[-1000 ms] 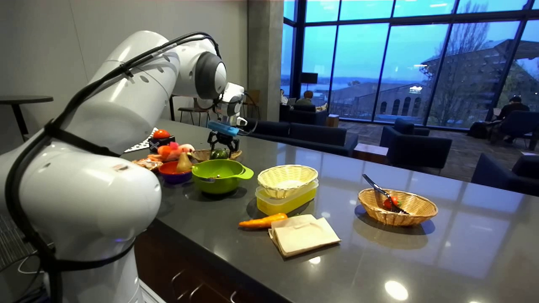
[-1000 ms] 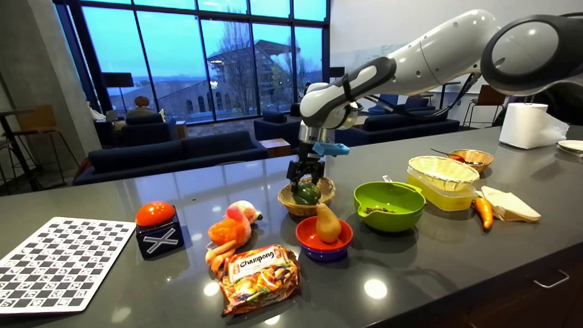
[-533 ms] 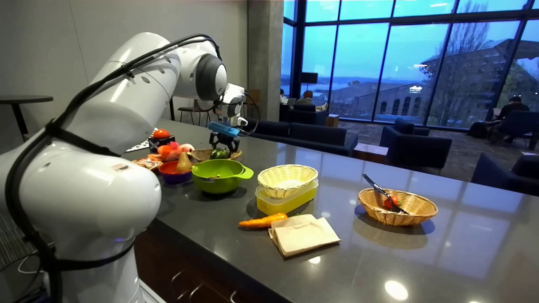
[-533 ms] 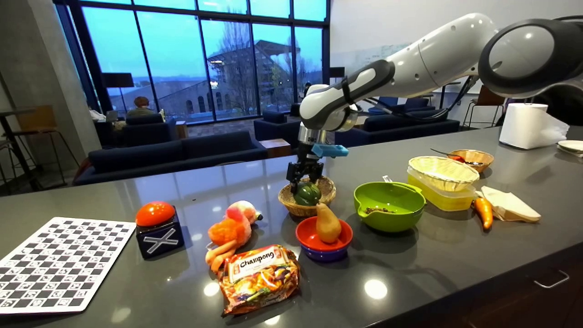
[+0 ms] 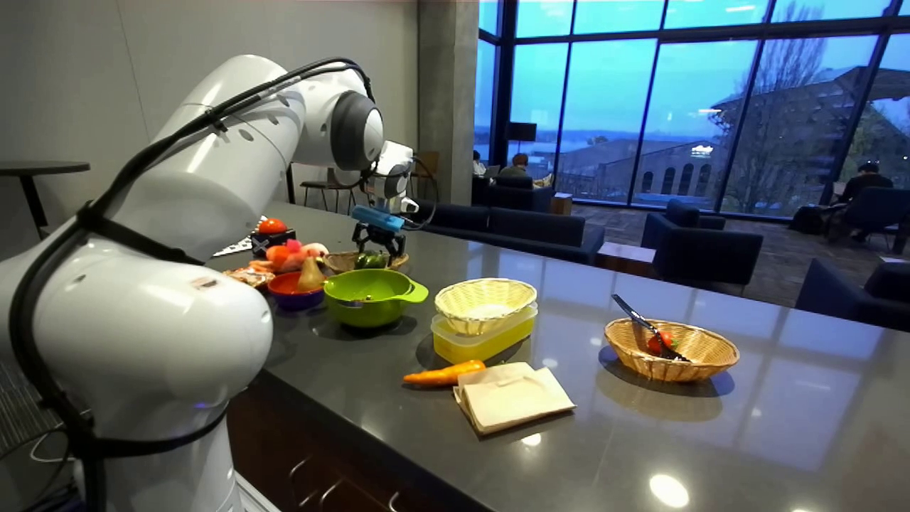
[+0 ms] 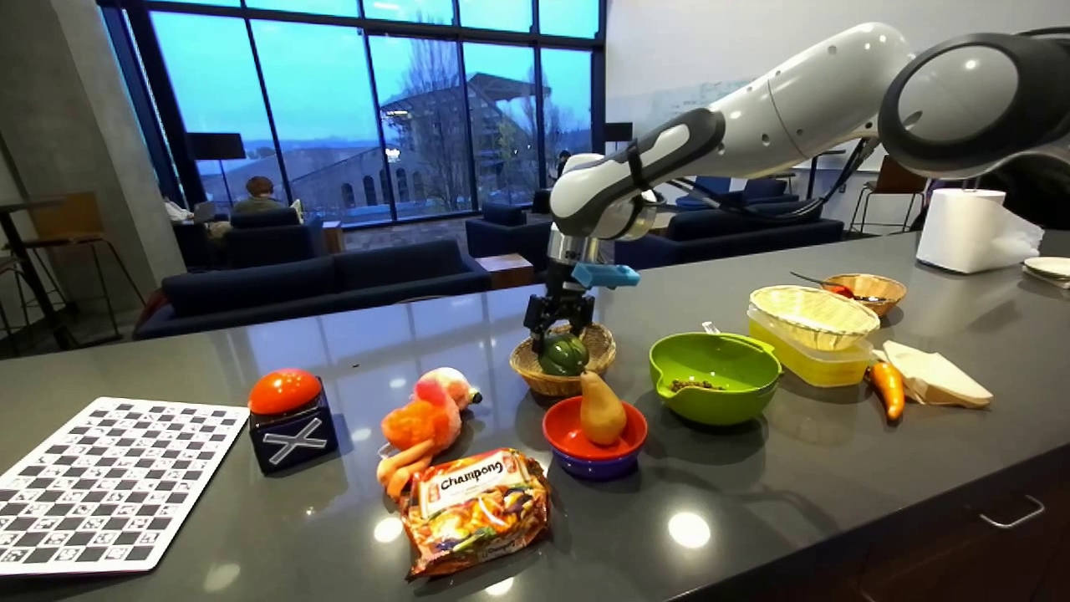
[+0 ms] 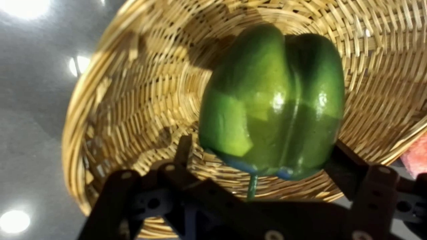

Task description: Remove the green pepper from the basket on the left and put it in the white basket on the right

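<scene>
The green pepper (image 6: pixel 563 355) lies in a brown wicker basket (image 6: pixel 545 385). Both also show in an exterior view, the pepper (image 5: pixel 370 260) partly behind the green bowl and the basket (image 5: pixel 338 263) partly hidden. My gripper (image 6: pixel 558 336) points down over this basket, fingers open around the pepper. In the wrist view the pepper (image 7: pixel 273 100) sits between the spread fingers (image 7: pixel 263 148). The left finger stands apart from it; the right finger meets its edge, contact unclear. The white basket (image 5: pixel 486 297) rests on a yellow container, and also shows in an exterior view (image 6: pixel 813 318).
A green bowl (image 6: pixel 715 380) stands between the two baskets. A red bowl with a pear (image 6: pixel 603 410) stands beside the pepper's basket. A plush toy (image 6: pixel 424 422), a noodle packet (image 6: pixel 476 512), a carrot (image 5: pixel 444 374), napkins (image 5: pixel 513 398) and another wicker basket (image 5: pixel 672 348) lie on the counter.
The arm has shifted only slightly. The fingertips are at the same height beside the pepper as a second ago. The pepper stays in the brown basket.
</scene>
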{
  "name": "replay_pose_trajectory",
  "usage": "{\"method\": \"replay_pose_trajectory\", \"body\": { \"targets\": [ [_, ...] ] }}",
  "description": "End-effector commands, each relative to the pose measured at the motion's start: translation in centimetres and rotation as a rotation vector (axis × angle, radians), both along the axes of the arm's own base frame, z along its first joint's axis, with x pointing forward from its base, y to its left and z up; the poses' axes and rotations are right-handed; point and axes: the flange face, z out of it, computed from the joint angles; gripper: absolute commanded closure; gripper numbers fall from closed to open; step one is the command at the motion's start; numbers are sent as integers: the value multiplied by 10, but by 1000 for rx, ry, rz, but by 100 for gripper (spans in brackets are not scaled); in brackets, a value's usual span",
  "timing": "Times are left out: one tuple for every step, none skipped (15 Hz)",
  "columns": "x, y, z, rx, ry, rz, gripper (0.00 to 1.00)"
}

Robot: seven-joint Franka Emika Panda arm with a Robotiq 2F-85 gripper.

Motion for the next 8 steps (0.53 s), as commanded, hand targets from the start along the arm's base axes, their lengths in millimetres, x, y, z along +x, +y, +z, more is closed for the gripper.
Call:
{"method": "replay_pose_trajectory", "body": {
  "targets": [
    [-1, 2, 6, -12, 3, -15, 0],
    [-2, 3, 5, -11, 7, -18, 0],
    [-4, 4, 5, -9, 13, -27, 0],
    [-5, 5, 5, -5, 18, -33, 0],
    [-7, 7, 6, -5, 23, -42, 0],
    [-9, 9, 6, -8, 28, -51, 0],
    [-11, 11, 7, -8, 33, -59, 0],
    [-14, 12, 9, -10, 34, -68, 0]
  ]
}}
